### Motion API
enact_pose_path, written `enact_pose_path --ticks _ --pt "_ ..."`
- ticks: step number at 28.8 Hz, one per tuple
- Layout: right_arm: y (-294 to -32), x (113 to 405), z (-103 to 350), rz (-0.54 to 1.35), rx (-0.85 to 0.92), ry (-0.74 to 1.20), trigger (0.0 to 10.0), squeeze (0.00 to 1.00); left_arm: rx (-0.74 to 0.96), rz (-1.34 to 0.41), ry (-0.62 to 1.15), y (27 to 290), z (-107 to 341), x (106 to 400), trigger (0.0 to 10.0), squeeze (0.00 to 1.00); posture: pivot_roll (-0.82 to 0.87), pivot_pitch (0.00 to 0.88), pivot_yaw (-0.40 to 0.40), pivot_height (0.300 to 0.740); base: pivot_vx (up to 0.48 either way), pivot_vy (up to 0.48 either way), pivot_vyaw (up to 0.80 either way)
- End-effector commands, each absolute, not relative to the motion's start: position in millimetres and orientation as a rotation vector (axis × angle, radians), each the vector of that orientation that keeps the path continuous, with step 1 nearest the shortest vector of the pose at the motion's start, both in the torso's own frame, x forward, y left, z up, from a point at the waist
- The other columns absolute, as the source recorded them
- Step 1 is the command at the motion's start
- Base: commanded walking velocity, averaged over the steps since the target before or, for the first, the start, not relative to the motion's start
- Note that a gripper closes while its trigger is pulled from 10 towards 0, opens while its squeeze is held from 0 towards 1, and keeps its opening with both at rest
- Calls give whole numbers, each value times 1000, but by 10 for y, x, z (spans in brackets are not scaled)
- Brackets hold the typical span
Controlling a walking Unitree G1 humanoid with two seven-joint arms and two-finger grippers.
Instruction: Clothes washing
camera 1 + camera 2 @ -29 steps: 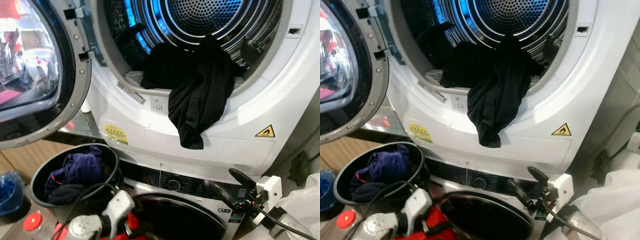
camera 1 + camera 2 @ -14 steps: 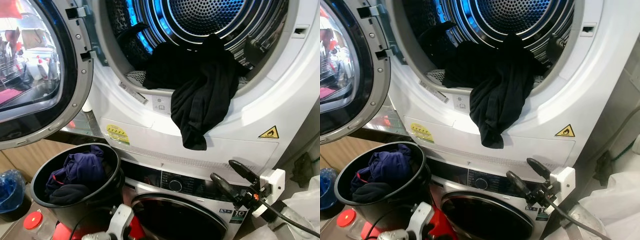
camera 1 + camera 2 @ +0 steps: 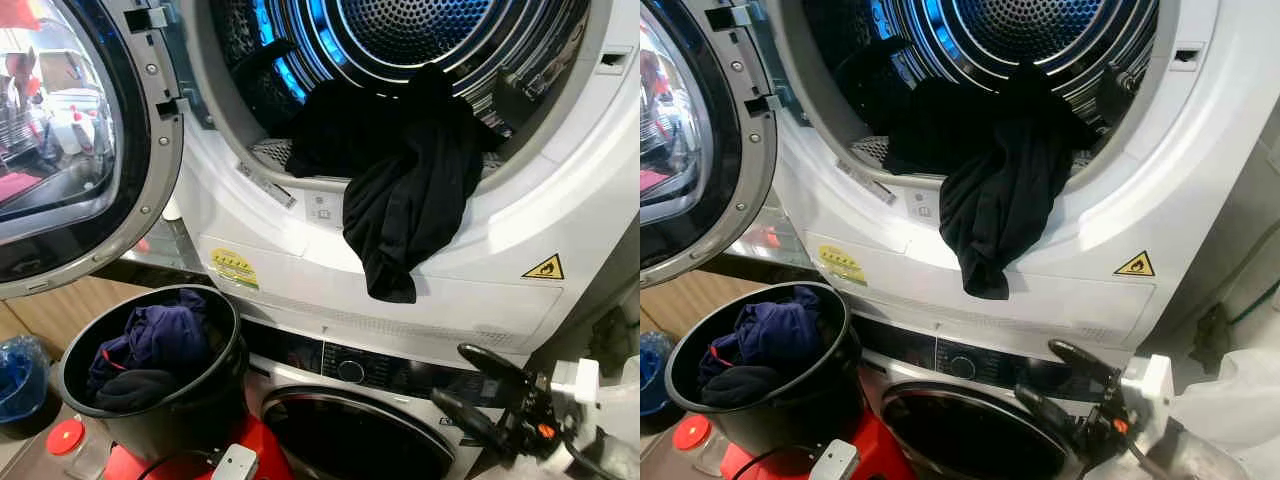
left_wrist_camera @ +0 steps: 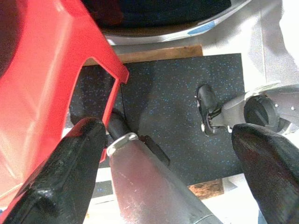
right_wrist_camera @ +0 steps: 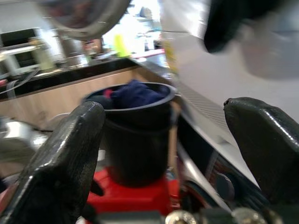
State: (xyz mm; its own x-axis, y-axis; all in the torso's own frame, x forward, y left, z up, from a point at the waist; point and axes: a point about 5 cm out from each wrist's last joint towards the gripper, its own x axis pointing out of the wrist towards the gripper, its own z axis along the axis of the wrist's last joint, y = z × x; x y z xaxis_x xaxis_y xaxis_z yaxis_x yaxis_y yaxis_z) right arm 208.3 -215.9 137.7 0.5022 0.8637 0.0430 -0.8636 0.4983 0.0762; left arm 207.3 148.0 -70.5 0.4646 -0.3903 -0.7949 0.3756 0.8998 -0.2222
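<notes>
A black garment (image 3: 405, 190) lies half in the upper machine's drum (image 3: 420, 30) and hangs down over its white rim (image 3: 300, 215). The round door (image 3: 80, 150) stands swung open at the left. Below it, a black bucket (image 3: 160, 390) holding dark blue clothes (image 3: 165, 335) sits on a red stool (image 3: 865, 450). My right gripper (image 3: 478, 390) is open and empty, low at the right in front of the lower machine (image 3: 350, 430); its wrist view faces the bucket (image 5: 135, 116). My left gripper (image 4: 173, 163) is open and empty, down beside the red stool (image 4: 42, 88).
A blue bag (image 3: 15, 375) and a red-capped container (image 3: 65, 437) stand on the floor at the left. White plastic sheeting (image 3: 1230, 400) lies at the right. A wooden cabinet (image 3: 60, 305) sits behind the bucket. A black mat (image 4: 177, 107) covers the floor under the stool.
My right gripper has sunk lower and drifted right. My left arm has dropped below the bottom edge of the eye views. The garment and bucket have stayed in place.
</notes>
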Motion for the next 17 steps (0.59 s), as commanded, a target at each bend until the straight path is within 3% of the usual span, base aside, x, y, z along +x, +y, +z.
enact_pose_path --ticks 1,6,10,17 --pt "-2027 2107 1517 1098 44 -39 10000 0 16 -457 995 1534 -721 2051 10000 0 -156 33 110 740 0 0 0" --pt "-1823 2404 1784 983 -44 -185 10000 0 10 -446 990 1538 -719 2057 10000 0 -149 34 111 740 0 0 0" --pt "-1647 2308 1958 1128 -44 -247 10000 0 7 -434 988 1547 -723 2050 10000 0 -138 36 109 740 0 0 0" --pt "-1641 2231 2075 1166 -155 -221 10000 0 1 -423 986 1555 -729 2039 10000 0 -143 31 105 740 0 0 0"
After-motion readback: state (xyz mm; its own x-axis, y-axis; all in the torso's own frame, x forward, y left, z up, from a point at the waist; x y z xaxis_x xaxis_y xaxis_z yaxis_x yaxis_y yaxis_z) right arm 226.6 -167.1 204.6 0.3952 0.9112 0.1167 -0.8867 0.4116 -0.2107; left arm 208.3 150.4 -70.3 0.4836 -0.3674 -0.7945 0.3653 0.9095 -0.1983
